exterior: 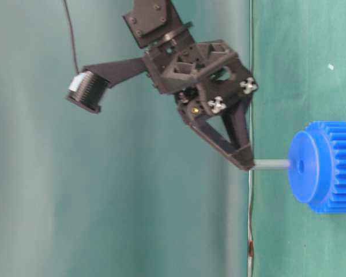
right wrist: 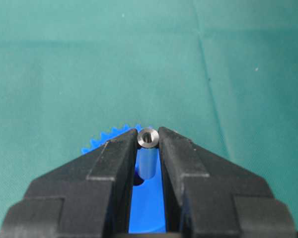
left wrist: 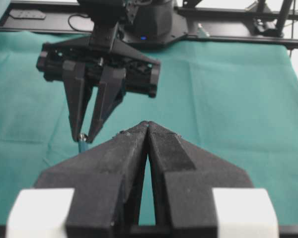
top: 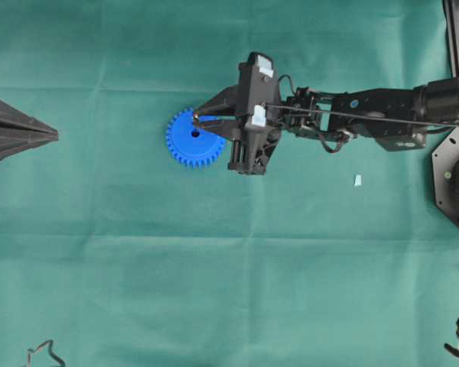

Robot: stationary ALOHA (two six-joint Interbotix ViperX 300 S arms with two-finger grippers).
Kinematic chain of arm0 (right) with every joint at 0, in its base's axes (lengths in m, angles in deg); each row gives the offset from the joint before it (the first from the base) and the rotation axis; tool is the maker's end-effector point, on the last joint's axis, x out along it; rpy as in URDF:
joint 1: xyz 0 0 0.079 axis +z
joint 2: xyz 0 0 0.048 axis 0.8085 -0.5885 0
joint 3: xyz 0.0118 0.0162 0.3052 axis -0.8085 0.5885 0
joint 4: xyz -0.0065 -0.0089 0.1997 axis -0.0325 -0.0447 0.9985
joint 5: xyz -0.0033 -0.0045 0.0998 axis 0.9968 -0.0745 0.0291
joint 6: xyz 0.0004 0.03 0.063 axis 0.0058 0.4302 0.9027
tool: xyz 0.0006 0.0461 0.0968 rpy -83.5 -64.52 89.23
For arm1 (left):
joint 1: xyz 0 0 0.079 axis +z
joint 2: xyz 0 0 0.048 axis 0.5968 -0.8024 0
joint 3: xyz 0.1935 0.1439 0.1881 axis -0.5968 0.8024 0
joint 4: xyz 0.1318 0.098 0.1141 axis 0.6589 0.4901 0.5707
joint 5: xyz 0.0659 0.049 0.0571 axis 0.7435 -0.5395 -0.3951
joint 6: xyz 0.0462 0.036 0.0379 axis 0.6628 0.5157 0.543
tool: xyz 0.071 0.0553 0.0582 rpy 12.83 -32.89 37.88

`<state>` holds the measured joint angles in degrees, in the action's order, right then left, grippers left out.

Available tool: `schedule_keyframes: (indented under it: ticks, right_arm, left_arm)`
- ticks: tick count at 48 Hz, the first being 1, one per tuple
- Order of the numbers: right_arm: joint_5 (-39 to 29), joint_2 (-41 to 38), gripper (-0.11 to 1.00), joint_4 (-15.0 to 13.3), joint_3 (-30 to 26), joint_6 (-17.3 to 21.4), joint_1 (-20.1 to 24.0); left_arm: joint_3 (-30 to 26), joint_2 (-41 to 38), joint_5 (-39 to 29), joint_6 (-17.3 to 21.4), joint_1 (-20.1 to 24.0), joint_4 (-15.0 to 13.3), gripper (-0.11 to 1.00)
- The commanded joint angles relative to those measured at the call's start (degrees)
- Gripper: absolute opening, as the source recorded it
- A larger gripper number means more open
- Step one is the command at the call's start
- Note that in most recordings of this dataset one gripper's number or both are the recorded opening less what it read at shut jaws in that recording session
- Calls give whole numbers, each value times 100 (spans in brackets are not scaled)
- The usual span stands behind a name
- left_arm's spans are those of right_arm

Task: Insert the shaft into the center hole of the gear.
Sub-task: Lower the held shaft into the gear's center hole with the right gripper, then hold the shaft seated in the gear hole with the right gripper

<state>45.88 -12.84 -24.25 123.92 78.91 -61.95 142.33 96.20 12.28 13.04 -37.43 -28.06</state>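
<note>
The blue gear [top: 185,147] lies flat on the green cloth. My right gripper [top: 196,117] hangs over it, shut on the top of the shaft [right wrist: 148,158], a short silvery pin held upright. In the table-level view the shaft [exterior: 271,164] points at the gear [exterior: 326,167], and its lower end comes right up to the gear's face. In the right wrist view the center hole [right wrist: 138,181] shows dark just left of the shaft's lower end. My left gripper [top: 53,135] rests shut and empty far to the left, its fingertips [left wrist: 154,130] pressed together.
A small pale blue scrap [top: 357,180] lies on the cloth just below the right arm in the overhead view. A thin black bent wire [top: 44,354] sits at the bottom left corner. The black frame rail [left wrist: 228,25] runs along the far table edge.
</note>
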Motion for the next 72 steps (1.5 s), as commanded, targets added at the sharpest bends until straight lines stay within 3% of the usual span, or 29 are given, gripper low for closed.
schedule_keyframes:
  ticks: [1, 34, 72]
  right_arm:
    - [44, 220, 16, 9, -26, 9, 18]
    - [360, -264, 16, 123, -70, 26, 105]
    - [378, -18, 16, 105, -62, 0, 105]
  left_arm:
    - [-141, -44, 26, 0, -9, 9, 0]
    - [-132, -35, 26, 0, 0, 18, 0]
    - [-132, -35, 26, 0, -9, 9, 0]
